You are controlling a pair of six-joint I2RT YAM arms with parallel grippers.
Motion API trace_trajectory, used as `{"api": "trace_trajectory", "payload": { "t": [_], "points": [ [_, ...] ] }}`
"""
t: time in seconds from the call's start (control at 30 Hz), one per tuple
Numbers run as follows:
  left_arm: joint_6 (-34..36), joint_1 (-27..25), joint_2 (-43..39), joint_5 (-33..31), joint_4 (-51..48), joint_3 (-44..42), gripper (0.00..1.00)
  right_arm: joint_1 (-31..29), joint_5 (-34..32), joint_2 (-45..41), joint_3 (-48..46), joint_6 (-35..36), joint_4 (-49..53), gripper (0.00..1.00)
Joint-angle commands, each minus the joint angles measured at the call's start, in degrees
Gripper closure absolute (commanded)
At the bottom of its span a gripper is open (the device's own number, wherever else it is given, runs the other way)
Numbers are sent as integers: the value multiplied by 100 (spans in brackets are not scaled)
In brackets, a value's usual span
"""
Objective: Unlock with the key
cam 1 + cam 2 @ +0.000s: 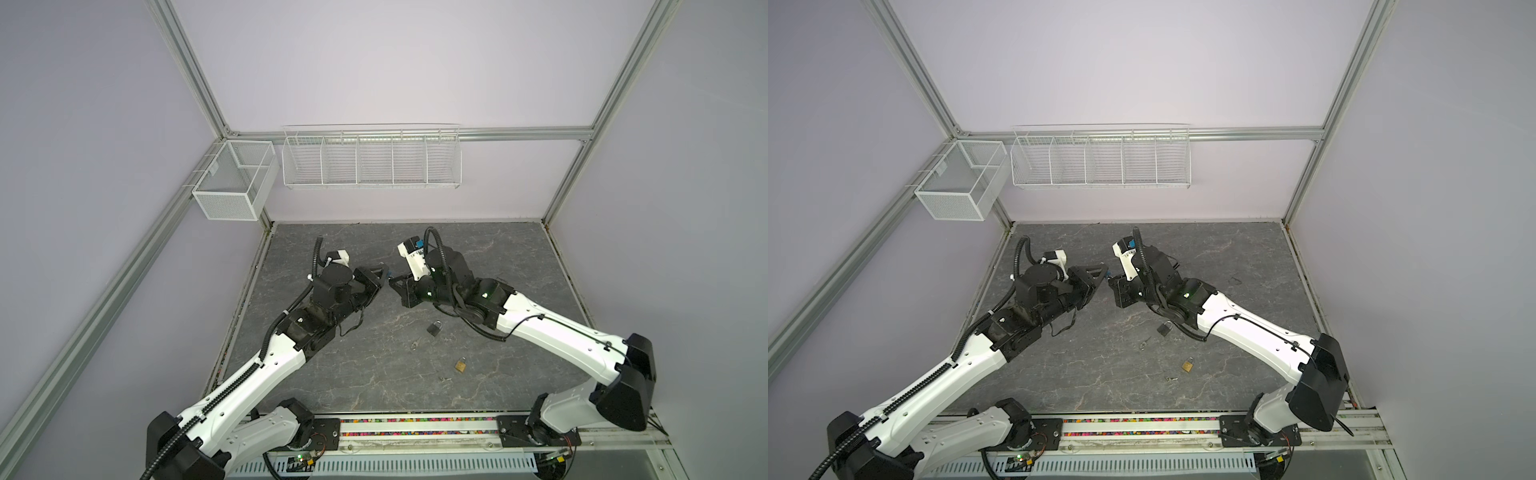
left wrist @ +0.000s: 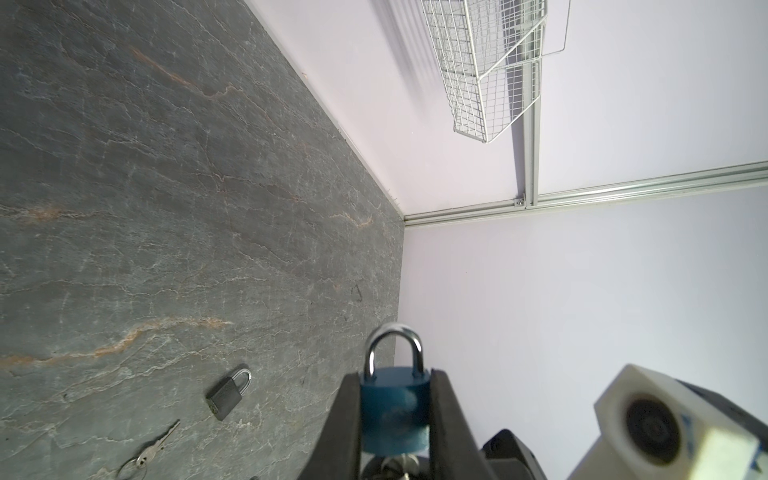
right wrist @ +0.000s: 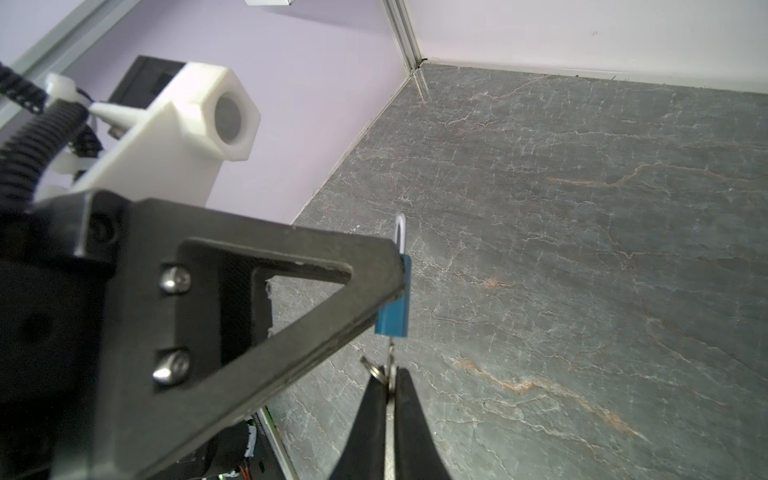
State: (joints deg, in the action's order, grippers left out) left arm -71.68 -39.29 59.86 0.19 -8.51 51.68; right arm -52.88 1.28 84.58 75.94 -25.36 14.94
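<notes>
- Left wrist view: the left gripper is clamped on the blue padlock, its pads pressing the two narrow sides of the body. The steel shackle sticks out past the fingertips and looks seated.
- The lock hangs in the air between the two arms, above the rear middle of the stone-pattern table, as a top view shows.
- The right gripper is pinched fully closed on the flat head of the key. The key's thin blade runs up into the underside of the lock, seemingly in the keyway.
- Handling, as I judge it:
  - The padlock is small, rigid metal, dense for its size, with smooth painted sides that could slip under twist, so the body grip should be firm.
  - The key is stiff but thin; holding it across the flat head gives the turning force, and side load could bend it.
- A grey padlock and a spare key lie unused on the table.
</notes>
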Motion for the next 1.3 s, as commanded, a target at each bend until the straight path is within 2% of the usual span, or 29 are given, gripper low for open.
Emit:
{"api": "trace_trajectory", "payload": {
  "t": [0.0, 0.33, 0.47, 0.6, 0.73, 0.93, 1.27],
  "points": [
    [110, -86, 67, 34, -86, 280, 100, -3, -118, 100, 140, 110, -77, 93],
    [43, -406, 140, -19, -169, 387, 100, -4, -254, 183, 288, 123, -109, 93],
    [27, -460, 65, -72, -168, 370, 100, 88, -48, 197, 263, -139, -185, 93],
    [119, -437, -12, -173, -272, 363, 100, 139, 485, 35, -31, -499, -599, 93],
    [28, -262, -116, 127, 255, 53, 100, 397, 1300, -226, -494, -1278, -1268, 93],
    [-11, -179, -297, 399, 581, -183, 100, 630, 1952, -557, -915, -2026, -2137, 93],
    [86, -30, -286, 649, 582, -203, 100, 821, 2396, -720, -1135, -2857, -2953, 93]
  ]
}}
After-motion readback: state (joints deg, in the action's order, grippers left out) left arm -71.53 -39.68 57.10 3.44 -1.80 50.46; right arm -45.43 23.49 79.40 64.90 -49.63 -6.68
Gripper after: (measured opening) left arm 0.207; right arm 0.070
